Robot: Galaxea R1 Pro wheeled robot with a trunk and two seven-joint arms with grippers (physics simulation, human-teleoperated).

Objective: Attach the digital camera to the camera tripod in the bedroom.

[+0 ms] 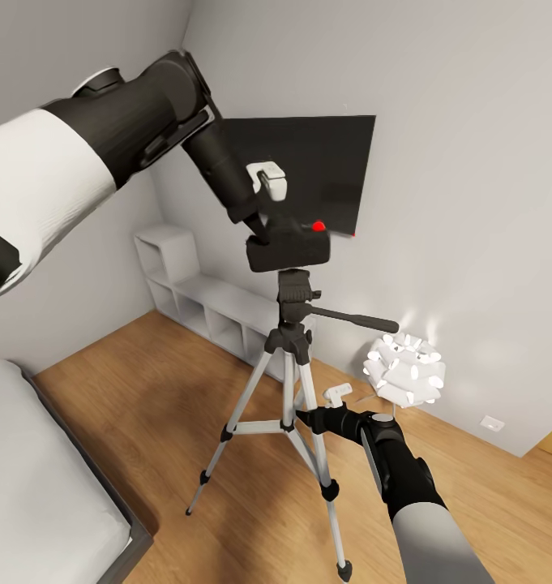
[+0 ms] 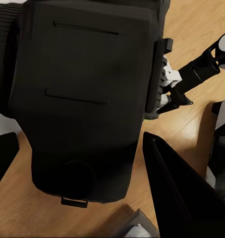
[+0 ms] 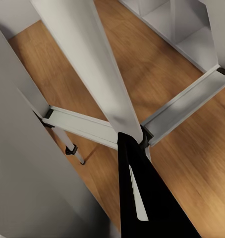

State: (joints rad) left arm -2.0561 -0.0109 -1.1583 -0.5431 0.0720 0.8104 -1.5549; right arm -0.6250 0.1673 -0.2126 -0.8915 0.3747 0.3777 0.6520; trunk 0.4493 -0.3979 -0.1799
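Indoors: light wood floor (image 1: 130, 422), grey walls; left claw (image 1: 263, 231) grasping digital camera (image 1: 289, 250).

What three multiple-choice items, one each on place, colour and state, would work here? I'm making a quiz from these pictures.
1. Where is the camera?
A. On the floor
B. Just above the tripod head
C. On the bed

2. What colour is the dot on the camera?
A. Red
B. Green
C. Blue

3. What is the right gripper doing?
A. Holding the lamp
B. Resting on the bed
C. Sitting at the tripod's central column

Answers:
1. B: in the head view the camera sits right over the tripod head, carried by the left gripper.
2. A: a red dot shows on its top corner.
3. C: in the head view the right gripper reaches the column where the braces meet; whether its fingers are closed cannot be told.
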